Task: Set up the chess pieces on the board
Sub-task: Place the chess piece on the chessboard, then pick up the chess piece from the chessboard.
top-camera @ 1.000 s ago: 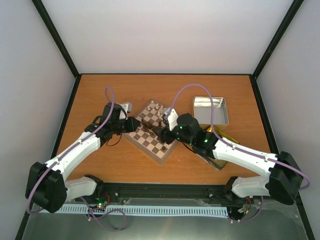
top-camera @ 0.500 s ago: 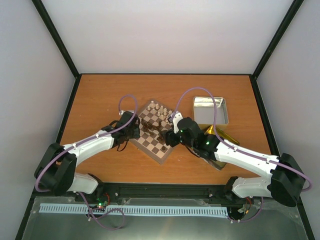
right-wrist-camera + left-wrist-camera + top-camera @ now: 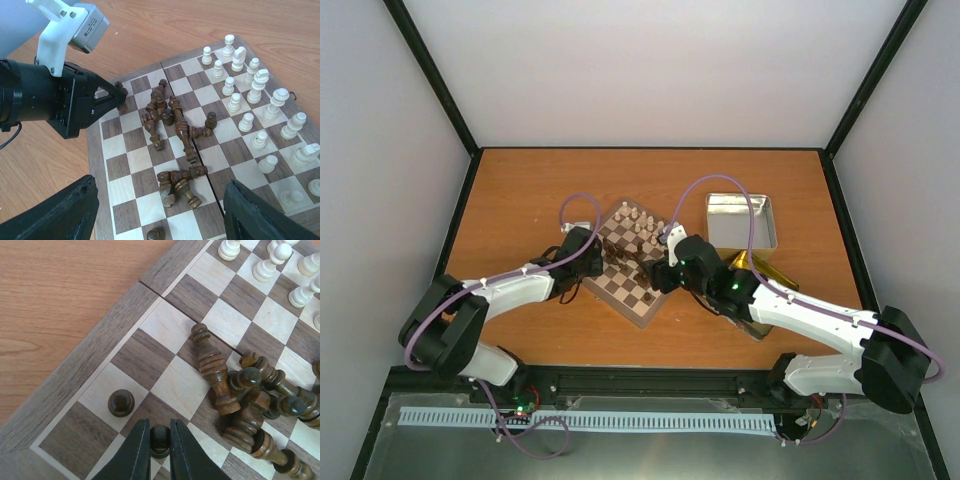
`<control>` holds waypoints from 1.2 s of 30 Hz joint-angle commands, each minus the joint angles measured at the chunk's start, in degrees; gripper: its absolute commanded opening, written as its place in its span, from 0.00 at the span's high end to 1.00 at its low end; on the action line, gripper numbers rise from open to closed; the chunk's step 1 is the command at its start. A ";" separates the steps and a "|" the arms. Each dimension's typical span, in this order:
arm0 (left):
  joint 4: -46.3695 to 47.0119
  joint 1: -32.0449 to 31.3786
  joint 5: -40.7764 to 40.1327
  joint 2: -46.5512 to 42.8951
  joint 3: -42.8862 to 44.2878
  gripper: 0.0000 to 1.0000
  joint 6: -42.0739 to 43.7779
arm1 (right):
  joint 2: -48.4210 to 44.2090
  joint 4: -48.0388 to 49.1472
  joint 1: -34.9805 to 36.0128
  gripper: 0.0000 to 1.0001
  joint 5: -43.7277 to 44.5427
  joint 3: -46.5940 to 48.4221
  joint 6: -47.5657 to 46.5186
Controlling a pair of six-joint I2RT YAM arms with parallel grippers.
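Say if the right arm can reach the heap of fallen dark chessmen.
Probably yes: the right arm holds its jaws open over the board, the heap lies uncovered nearby, and the left arm grips a dark pawn near a corner.

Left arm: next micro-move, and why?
Probably lower a touch and open the left jaws. They are shut on a dark pawn over the board's edge rows, beside a second pawn that stands upright; the other dark pieces lie in a heap.

Dark brown chess pieces (image 3: 212,367) lie toppled in a heap on the brown-and-cream checked board (image 3: 90,355). 1 pawn (image 3: 121,402) stands upright near its corner; a second pawn (image 3: 160,440) is pinched in the left gripper (image 3: 160,427).
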 commanded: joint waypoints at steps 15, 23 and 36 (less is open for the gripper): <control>1.50 -0.43 0.37 -1.92 -0.28 0.68 0.64 | 0.18 -0.12 -0.19 0.31 0.08 -0.39 1.64; -5.33 -0.40 3.78 -11.20 1.25 0.65 -0.96 | 2.91 -4.25 -0.40 0.32 0.47 3.67 5.97; -14.96 4.32 3.75 -20.21 5.56 0.60 -3.20 | 27.90 -22.81 -3.80 0.51 1.49 27.12 13.02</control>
